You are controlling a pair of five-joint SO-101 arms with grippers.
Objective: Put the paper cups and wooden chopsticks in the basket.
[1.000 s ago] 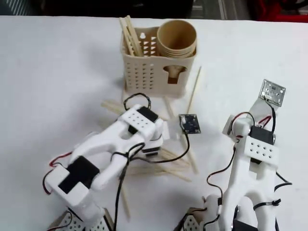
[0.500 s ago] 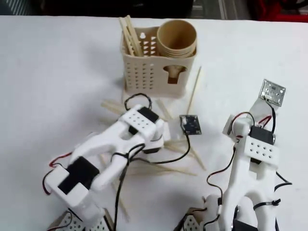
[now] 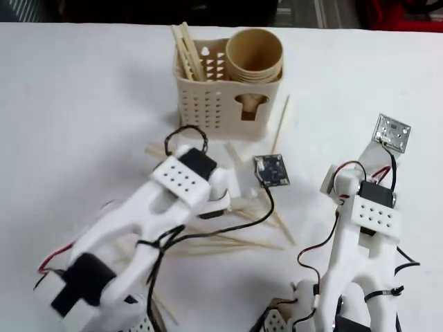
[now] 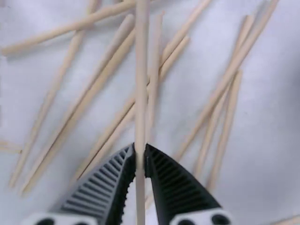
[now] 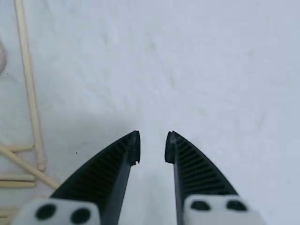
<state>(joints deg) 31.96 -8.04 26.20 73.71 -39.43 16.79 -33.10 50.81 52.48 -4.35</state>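
My left gripper is shut on one wooden chopstick, held a little above several loose chopsticks on the white table. From above, the left arm hangs over that scattered pile, just in front of the beige perforated basket. The basket holds stacked paper cups and a few upright chopsticks. My right gripper is open a small way over bare table, nothing between its fingers, with chopsticks off to one side.
One chopstick lies slanted beside the basket's right corner. The right arm stands at the front right, and the white table is bare to the left and far right.
The left arm has risen and shifted slightly left toward the basket with the chopstick clamped. Loose chopsticks beneath it shifted. The right arm stayed still.
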